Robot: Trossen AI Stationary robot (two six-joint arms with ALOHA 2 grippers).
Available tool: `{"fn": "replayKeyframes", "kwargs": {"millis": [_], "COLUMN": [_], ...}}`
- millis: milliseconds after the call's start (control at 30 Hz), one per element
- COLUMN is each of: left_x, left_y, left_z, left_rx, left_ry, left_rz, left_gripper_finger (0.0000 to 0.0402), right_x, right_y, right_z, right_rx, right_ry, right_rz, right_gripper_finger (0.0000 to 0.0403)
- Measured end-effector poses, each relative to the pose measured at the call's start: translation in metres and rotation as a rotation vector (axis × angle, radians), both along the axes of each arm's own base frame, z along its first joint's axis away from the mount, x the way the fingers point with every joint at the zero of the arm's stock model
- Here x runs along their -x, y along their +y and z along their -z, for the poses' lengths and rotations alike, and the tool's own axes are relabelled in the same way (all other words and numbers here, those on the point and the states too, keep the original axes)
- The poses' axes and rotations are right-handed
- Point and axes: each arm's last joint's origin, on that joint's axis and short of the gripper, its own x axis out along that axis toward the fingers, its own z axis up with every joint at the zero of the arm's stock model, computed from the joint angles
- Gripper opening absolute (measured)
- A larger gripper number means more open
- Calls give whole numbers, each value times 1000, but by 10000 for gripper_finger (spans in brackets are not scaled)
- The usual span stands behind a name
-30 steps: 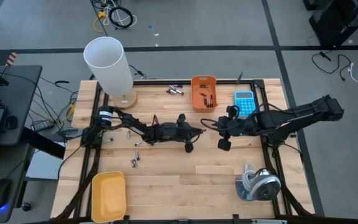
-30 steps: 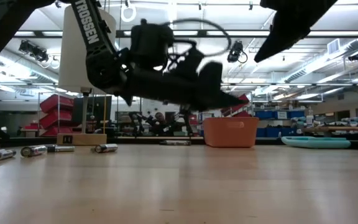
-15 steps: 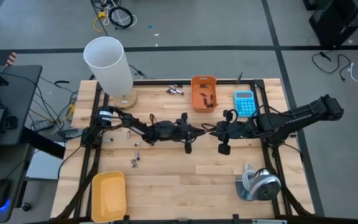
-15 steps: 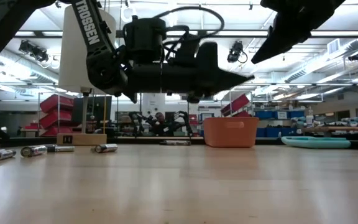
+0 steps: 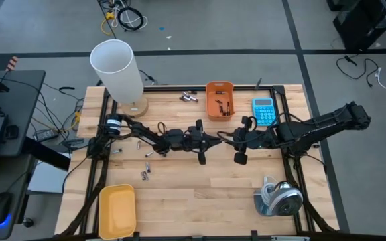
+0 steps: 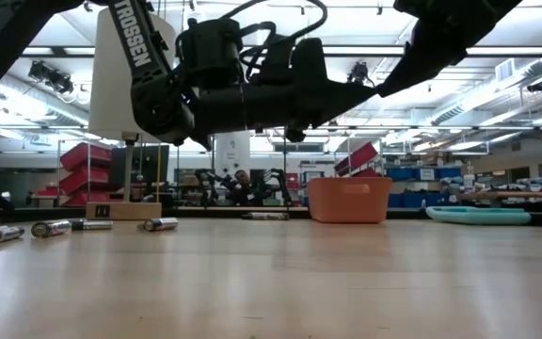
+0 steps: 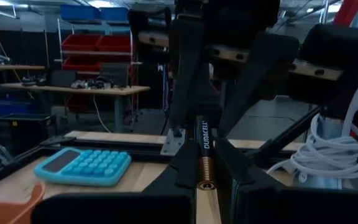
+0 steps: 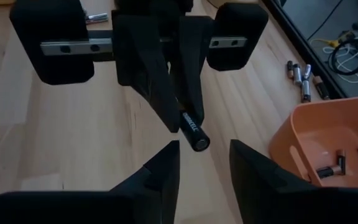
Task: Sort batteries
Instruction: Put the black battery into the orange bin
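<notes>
Over the table's middle, my left gripper (image 5: 217, 138) is shut on a black-and-copper battery (image 7: 202, 142). My right gripper (image 8: 201, 163) faces it from the right. It is open, and its fingertips stand on either side of the battery's black end (image 8: 195, 137) without touching it. Loose batteries (image 5: 147, 167) lie on the table at the left, and a few (image 5: 188, 98) lie near the far edge. More batteries rest inside the orange bin (image 5: 220, 90). A yellow tray (image 5: 117, 211) sits at the near left corner. My left gripper pinches the battery between its two fingers, and the battery lies along them. The copper end (image 7: 202, 177) sits back between the fingers, and the black end sticks out past the tips. The fingers come about level from the table's left. The battery is clear of the table.
A blue calculator (image 5: 263, 110) lies right of the orange bin. A tall white cylinder (image 5: 118, 67) stands at the far left. A grey coiled object (image 5: 279, 199) sits at the near right. Bare wood lies along the near edge between the yellow tray and that object.
My left gripper has tipped its fingers up from slanting down to about level and has risen a little. The battery has gone with it and now points at my right gripper.
</notes>
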Motion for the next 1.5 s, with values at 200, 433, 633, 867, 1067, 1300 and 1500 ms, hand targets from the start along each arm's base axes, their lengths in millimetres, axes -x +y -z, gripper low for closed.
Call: {"fn": "replayKeyframes", "kwargs": {"millis": [200,433,633,867,1067,1300,1500], "left_x": [0,0,1,1,1,1,1], "left_y": [0,0,1,1,1,0,-1], "left_z": [0,-1,-4,-4,-4,-4,-4], "left_rx": [-3,-5,-8,-29,-29,-30,-38], "left_ry": [3,-11,-39,-39,-38,-38,-35], "left_rz": [-4,0,4,0,0,3,38], "left_gripper_finger": [18,18,18,18,18,18,18], "right_x": [-3,-3,-3,-4,-4,-4,-5], "right_y": [1,1,1,2,2,-1,-3], "right_z": [-3,-4,-4,-4,-4,-5,-4], "right_rx": [14,12,-3,-4,-4,-5,-21], "right_ry": [-34,-42,-40,-43,-44,-51,-44], "right_rz": [-18,-26,-43,-44,-44,-31,-49], "right_gripper_finger": [125,126,124,121,104,69,32]}}
